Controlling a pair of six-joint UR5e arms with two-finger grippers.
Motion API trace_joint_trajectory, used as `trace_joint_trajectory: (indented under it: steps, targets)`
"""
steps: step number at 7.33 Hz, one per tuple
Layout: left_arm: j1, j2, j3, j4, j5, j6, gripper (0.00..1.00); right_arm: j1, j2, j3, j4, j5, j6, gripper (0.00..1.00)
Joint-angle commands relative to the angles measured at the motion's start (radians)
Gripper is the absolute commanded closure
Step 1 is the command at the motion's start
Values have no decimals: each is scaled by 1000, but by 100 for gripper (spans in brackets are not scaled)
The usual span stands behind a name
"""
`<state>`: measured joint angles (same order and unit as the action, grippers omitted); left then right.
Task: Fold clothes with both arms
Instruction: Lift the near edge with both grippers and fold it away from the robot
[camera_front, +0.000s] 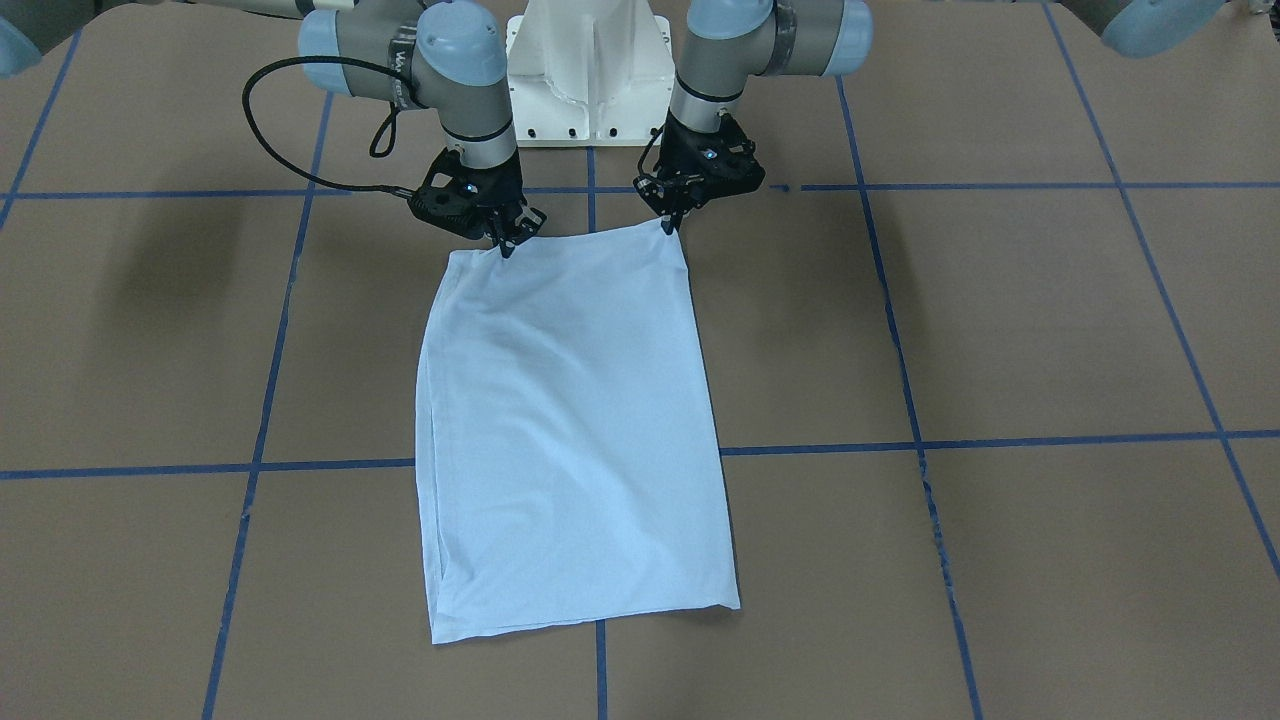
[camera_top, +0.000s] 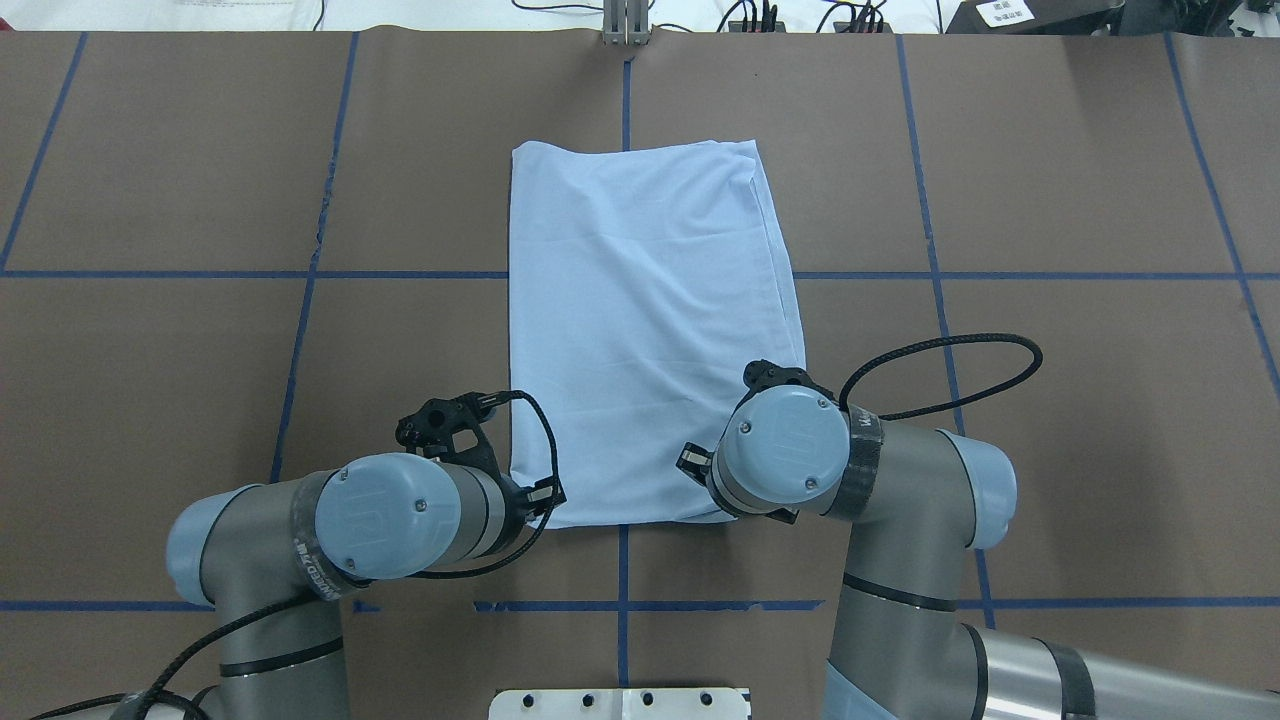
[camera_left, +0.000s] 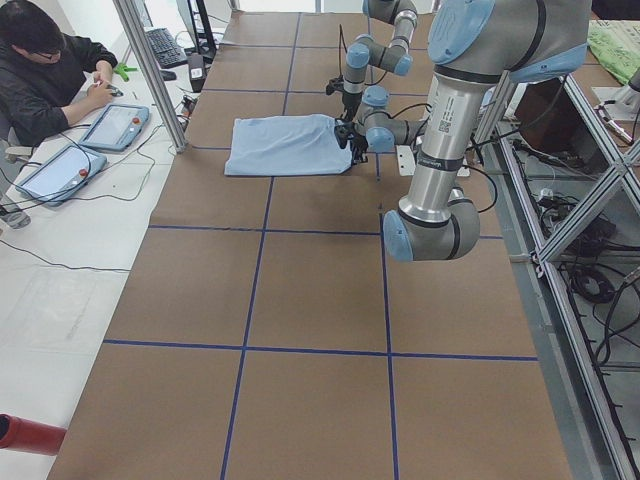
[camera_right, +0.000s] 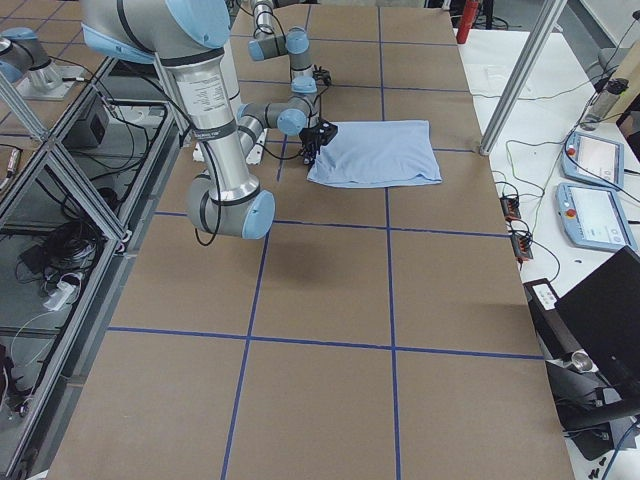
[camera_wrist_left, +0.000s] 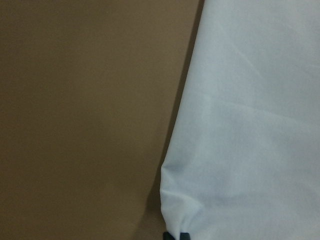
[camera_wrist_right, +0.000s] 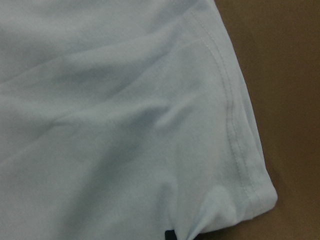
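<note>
Left gripper (camera_front: 668, 225), right gripper (camera_front: 506, 243) each pinching robot-side corner of T-shirt (camera_front: 575, 420); white pedestal (camera_front: 590, 70) just behind, blue-taped table (camera_front: 1000, 330) around.

No legible txt; lettering on right arm's band (camera_top: 866, 440) too blurry.

Plain pale blue T-shirt (camera_front: 575, 420), brown table (camera_front: 1050, 320) with a dark blue tape grid (camera_front: 1000, 441), white base (camera_front: 590, 80).

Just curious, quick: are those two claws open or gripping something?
Left gripper: closed on a T-shirt corner.
Right gripper: closed on the other near corner.
</note>
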<state>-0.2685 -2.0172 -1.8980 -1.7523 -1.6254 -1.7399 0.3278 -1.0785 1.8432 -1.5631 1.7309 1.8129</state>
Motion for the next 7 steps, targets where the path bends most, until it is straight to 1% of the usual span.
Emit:
trace_joint_trajectory:
  steps: [1,2,3,4,5,6,7]
  targets:
    - [9,76,-118,7,-18,-1,100,-30,-30,106,-3,19,-4,100]
    - [15,133,-191,28,-19,-7,100,-67,-53,160,-3,35,-4,100]
    - [43,164,-269,83,-21,-13,100,-107,-66,204,-3,38,-4,100]
    - [89,170,-327,141,-34,-27,100,-143,-69,246,-5,45,-4,100]
    - [128,169,-343,145,-34,-71,100,-153,-83,272,-3,65,-4,100]
    - [136,147,-336,145,-39,-73,100,-156,-83,263,-3,68,-4,100]
    - [137,100,-314,146,-57,-64,100,-126,-81,236,-2,59,-10,100]
